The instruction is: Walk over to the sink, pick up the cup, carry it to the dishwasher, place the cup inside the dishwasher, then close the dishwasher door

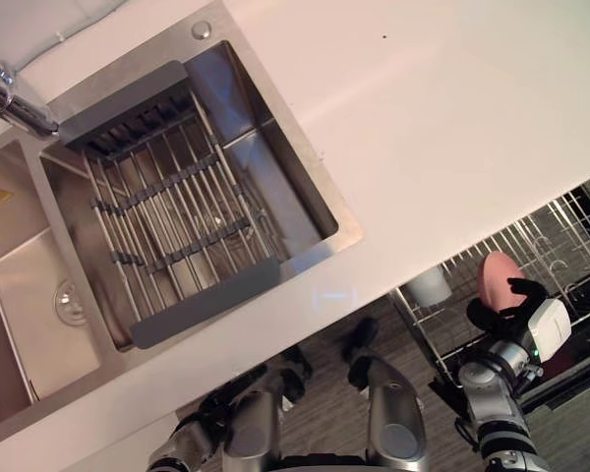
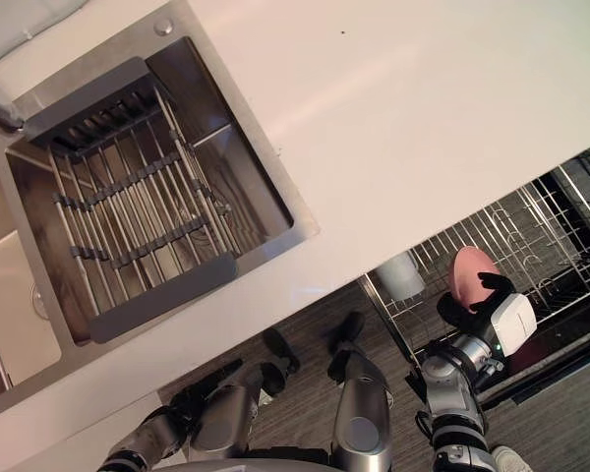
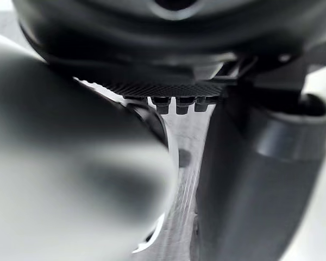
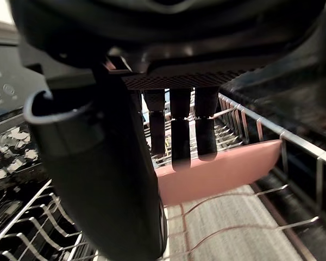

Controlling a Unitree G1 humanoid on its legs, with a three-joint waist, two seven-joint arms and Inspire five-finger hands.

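My right hand [image 1: 519,320] is shut on a pink plate [image 1: 498,278], holding it over the pulled-out wire rack [image 1: 566,232] of the open dishwasher at the lower right. In the right wrist view its fingers [image 4: 180,130] curl down over the pink plate [image 4: 223,173], with the thumb on the near side and rack wires just below. My left hand [image 3: 174,49] hangs low at my side, fingers relaxed, holding nothing.
A white cup [image 1: 431,285] stands in the rack's near corner, left of the pink plate. The white counter [image 1: 452,118] lies above the dishwasher. The steel sink [image 1: 305,202] at the left holds a drying rack [image 1: 167,221], with a faucet [image 1: 10,98] behind.
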